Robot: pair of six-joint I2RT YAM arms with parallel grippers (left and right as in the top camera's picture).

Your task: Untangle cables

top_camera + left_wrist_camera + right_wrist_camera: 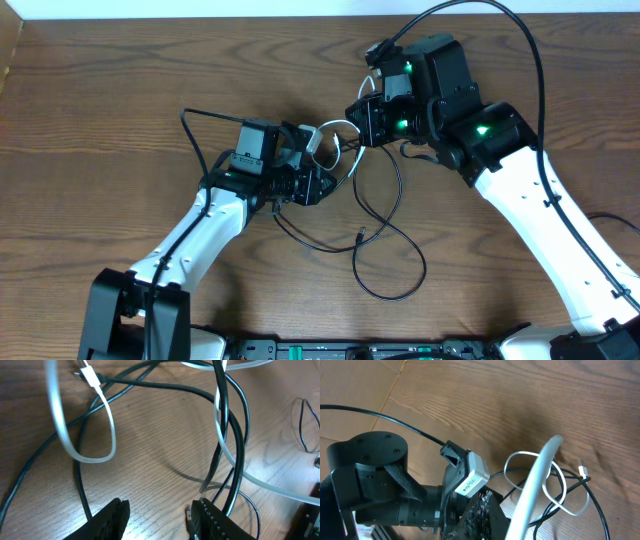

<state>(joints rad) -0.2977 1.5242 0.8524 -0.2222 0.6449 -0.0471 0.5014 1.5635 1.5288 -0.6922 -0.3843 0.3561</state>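
Note:
A white cable and thin black cables lie crossed in the middle of the wooden table. My left gripper is open and low over the table; in the left wrist view its jaws have only bare wood between them. Black cables run past its right finger. A white loop with a plug lies ahead. My right gripper appears shut on the white cable, which rises from the table close to its camera; only one finger shows. Black cable crosses beneath.
My two wrists are close together at the tangle; the left arm's wrist fills the lower left of the right wrist view. A thick black robot cable arcs over the right arm. A loose black cable loop lies toward the front edge.

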